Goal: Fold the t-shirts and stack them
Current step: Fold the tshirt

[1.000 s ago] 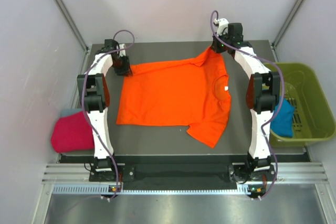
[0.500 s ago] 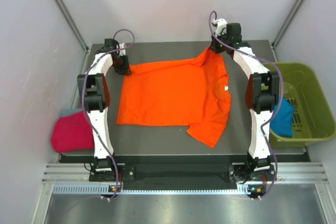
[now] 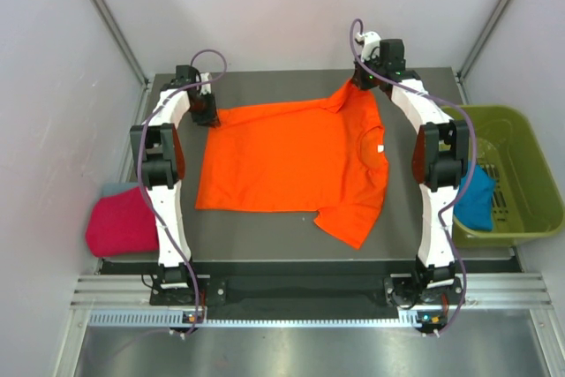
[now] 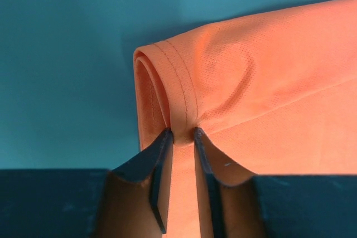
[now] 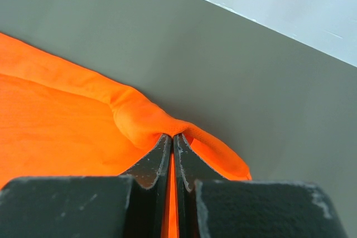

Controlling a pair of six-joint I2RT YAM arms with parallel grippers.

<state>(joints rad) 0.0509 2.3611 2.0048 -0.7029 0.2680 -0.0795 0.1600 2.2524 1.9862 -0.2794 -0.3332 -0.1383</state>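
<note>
A bright orange t-shirt point(image 3: 291, 161) lies spread on the dark table point(image 3: 265, 227), its white tag point(image 3: 381, 147) at the collar on the right. At the shirt's far left corner, my left gripper point(image 3: 208, 117) pinches a fold of the stitched hem point(image 4: 178, 90) between its fingertips point(image 4: 165, 137). At the far right, my right gripper point(image 3: 362, 82) is shut on a bunched ridge of the sleeve point(image 5: 139, 121). A magenta-pink t-shirt point(image 3: 119, 225) lies folded off the table's left edge, on top of a grey-blue one point(image 3: 113, 189). A teal-blue one point(image 3: 478, 200) sits in the bin.
An olive-green plastic bin point(image 3: 499, 112) stands beside the table on the right. White walls and metal posts close in the back and sides. Both arm bases are bolted at the near edge.
The right gripper has stayed almost still with the sleeve. The left gripper stays on the hem corner and the shirt lies as before.
</note>
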